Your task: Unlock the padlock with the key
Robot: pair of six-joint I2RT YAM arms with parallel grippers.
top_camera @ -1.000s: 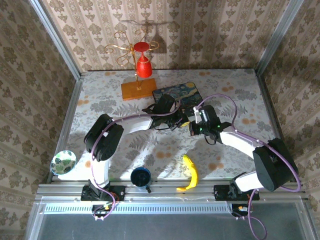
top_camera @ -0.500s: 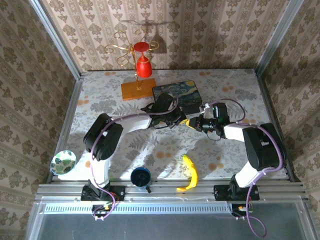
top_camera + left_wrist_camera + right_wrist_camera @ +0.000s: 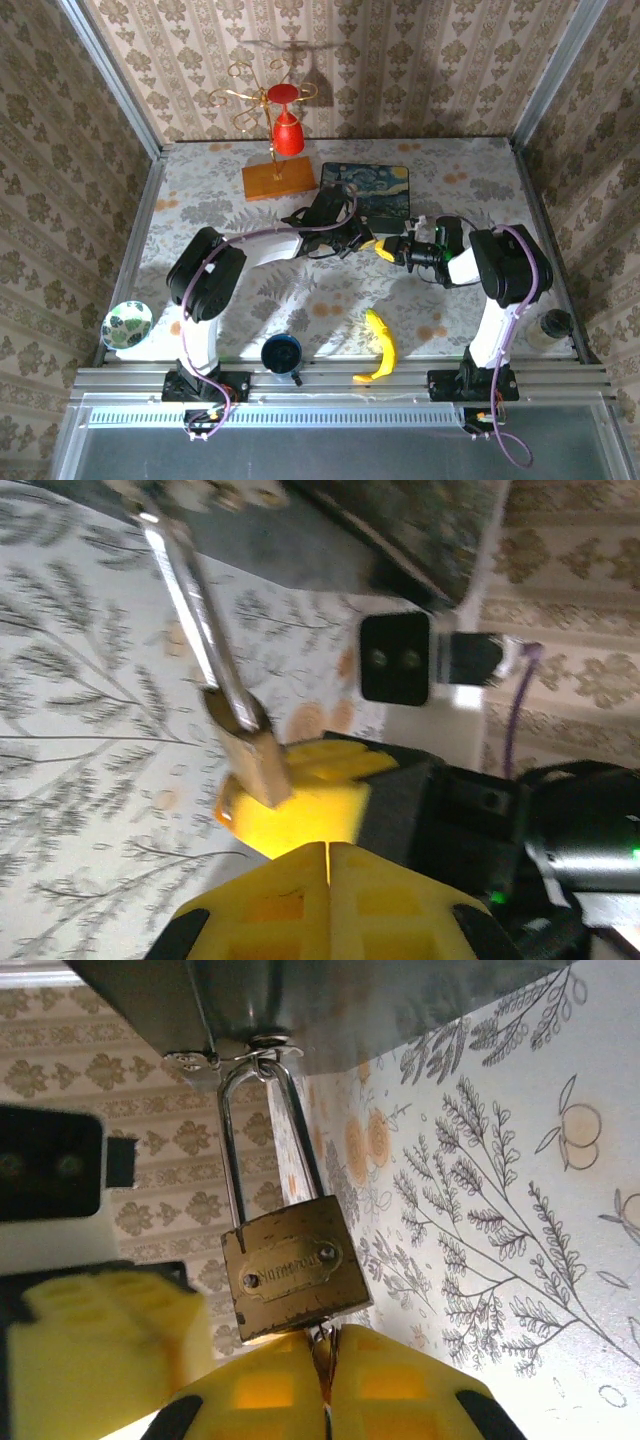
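Note:
The small brass padlock (image 3: 295, 1275) hangs by its silvery shackle (image 3: 262, 1130) from the hasp of the blue painted-print box (image 3: 366, 190). My right gripper (image 3: 325, 1338) sits just under the lock body, shut on the key (image 3: 324, 1345), whose blade enters the lock's bottom. In the left wrist view the padlock (image 3: 250, 758) appears edge-on, with the right gripper's yellow fingers (image 3: 310, 805) below it. My left gripper (image 3: 328, 848) is shut beside the lock, nothing visible between its fingers. From above, left gripper (image 3: 366, 241) and right gripper (image 3: 388, 249) meet in front of the box.
A red glass hangs on a gold rack with a wooden base (image 3: 278, 180) to the left of the box. A banana (image 3: 380, 345), a blue mug (image 3: 282, 352) and a patterned bowl (image 3: 127, 323) lie near the front edge. A bottle (image 3: 552, 327) stands at the right.
The right arm has folded in, its wrist turning level with the lock. The box has slid to the right. The left arm has hardly moved.

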